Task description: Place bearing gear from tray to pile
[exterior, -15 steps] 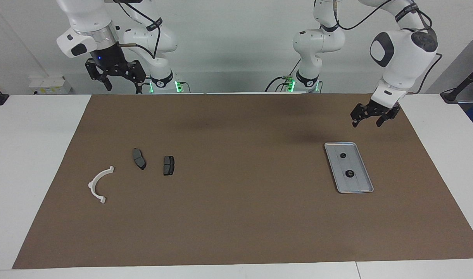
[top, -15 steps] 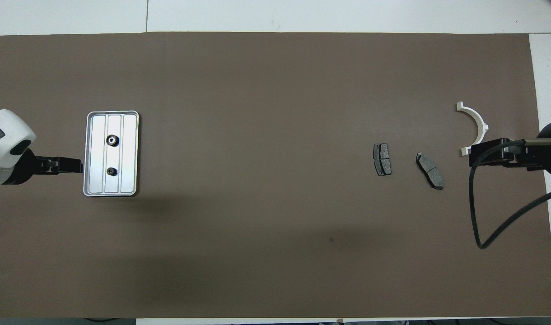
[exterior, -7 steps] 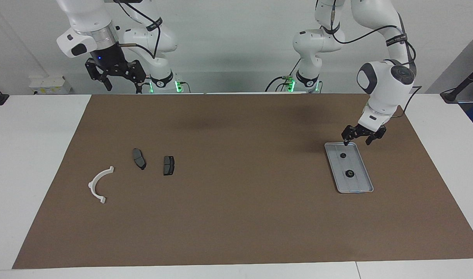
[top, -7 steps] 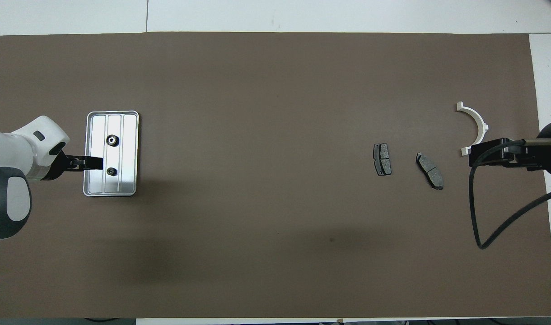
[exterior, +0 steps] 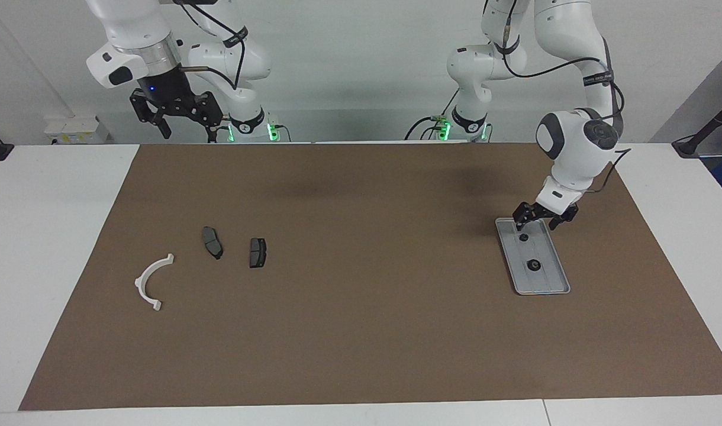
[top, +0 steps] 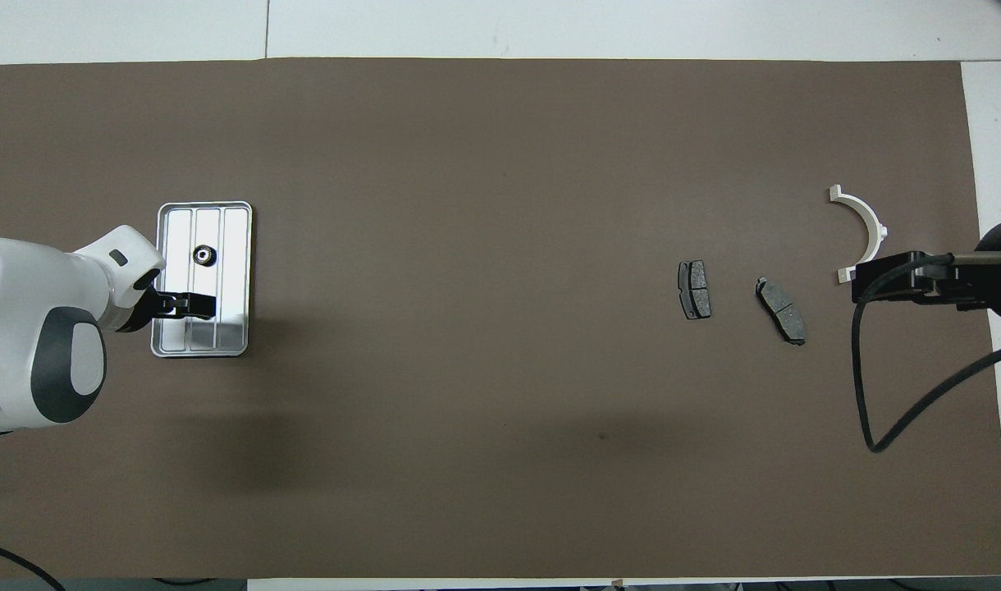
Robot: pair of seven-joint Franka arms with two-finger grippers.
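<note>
The silver tray (exterior: 549,279) lies on the brown mat toward the left arm's end; it also shows in the overhead view (top: 231,234). Two dark bearing gears sit in it, the nearer one (exterior: 524,238) and the farther one (exterior: 533,265). My left gripper (exterior: 535,226) is open, low over the tray's end nearest the robots, just above the nearer gear. In the overhead view the left gripper (top: 195,305) covers that gear, and the farther gear (top: 203,255) shows. The pile, a white arc (exterior: 143,277) and two brake pads (exterior: 212,242) (exterior: 257,252), lies toward the right arm's end.
My right gripper (exterior: 186,125) waits open and empty, raised high over the right arm's end of the mat; in the overhead view the right gripper (top: 857,283) overlaps the arc's (top: 871,218) end. A black cable (top: 870,394) hangs from that arm. White table borders the brown mat (exterior: 361,331).
My left gripper has come down and moved from beside the tray to low over its nearer end, above the nearer gear. The right arm and the parts have not moved.
</note>
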